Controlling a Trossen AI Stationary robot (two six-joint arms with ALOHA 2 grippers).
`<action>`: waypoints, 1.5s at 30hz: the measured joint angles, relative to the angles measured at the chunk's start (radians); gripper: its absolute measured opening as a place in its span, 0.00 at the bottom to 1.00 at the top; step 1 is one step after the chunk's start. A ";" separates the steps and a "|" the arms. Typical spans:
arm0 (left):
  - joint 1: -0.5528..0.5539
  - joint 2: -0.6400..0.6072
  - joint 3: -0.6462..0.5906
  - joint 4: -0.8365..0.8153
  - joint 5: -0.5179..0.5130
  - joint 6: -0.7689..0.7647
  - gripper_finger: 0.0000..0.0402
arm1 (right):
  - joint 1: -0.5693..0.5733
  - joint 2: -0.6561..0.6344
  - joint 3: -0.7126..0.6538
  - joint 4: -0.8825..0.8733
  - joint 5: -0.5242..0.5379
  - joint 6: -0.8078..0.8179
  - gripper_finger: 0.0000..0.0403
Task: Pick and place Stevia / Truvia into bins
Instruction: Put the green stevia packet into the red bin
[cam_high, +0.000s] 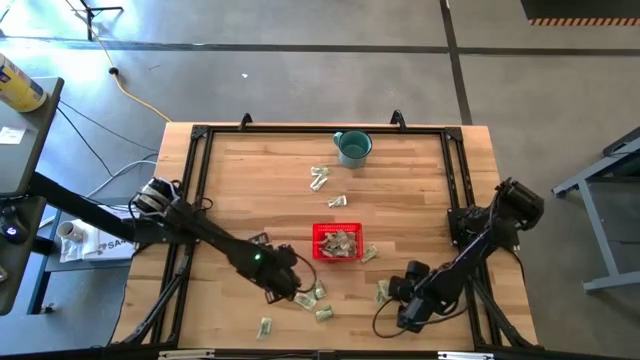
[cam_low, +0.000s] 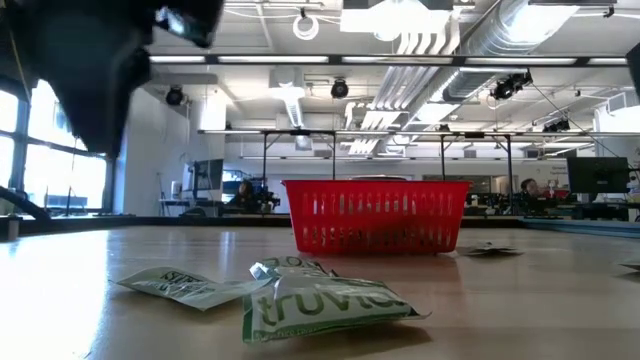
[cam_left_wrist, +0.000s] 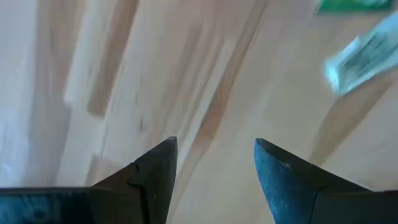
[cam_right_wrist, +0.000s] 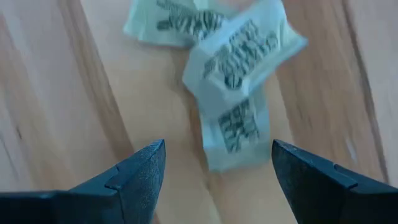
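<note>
Near the middle of the wooden bench sits the red basket, square with mesh sides, and several sweetener packets already lie inside it; from the low view its wall stands upright beyond two crumpled packets lying close to the camera, one printed with the Truvia name. More packets are scattered over the bench: a pair and a single one toward the teal mug at the far edge, one touching the basket's right side, a small cluster near the front edge beside the left arm's end, one alone closer to the front edge, and a few just beside the right arm's end. The left gripper hovers low over bare wood a little left of and in front of the basket, its jaws apart and holding nothing, with a blurred packet off to one side of its wrist view. The right gripper is at the front right of the bench, its jaws spread wide and empty, aimed at three overlapping packets that lie flat on the wood just ahead of the fingertips without touching them
</note>
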 joint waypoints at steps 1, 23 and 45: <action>-0.010 -0.005 -0.020 0.008 0.019 -0.027 0.62 | -0.009 0.000 -0.008 0.012 0.001 -0.016 0.70; -0.258 -0.070 -0.312 0.360 0.171 -0.502 0.62 | -0.121 -0.002 -0.028 0.018 -0.185 -0.120 0.13; -0.445 -0.216 -0.541 0.887 0.007 -0.748 0.62 | -0.451 -0.014 0.351 -0.239 0.087 -0.277 0.02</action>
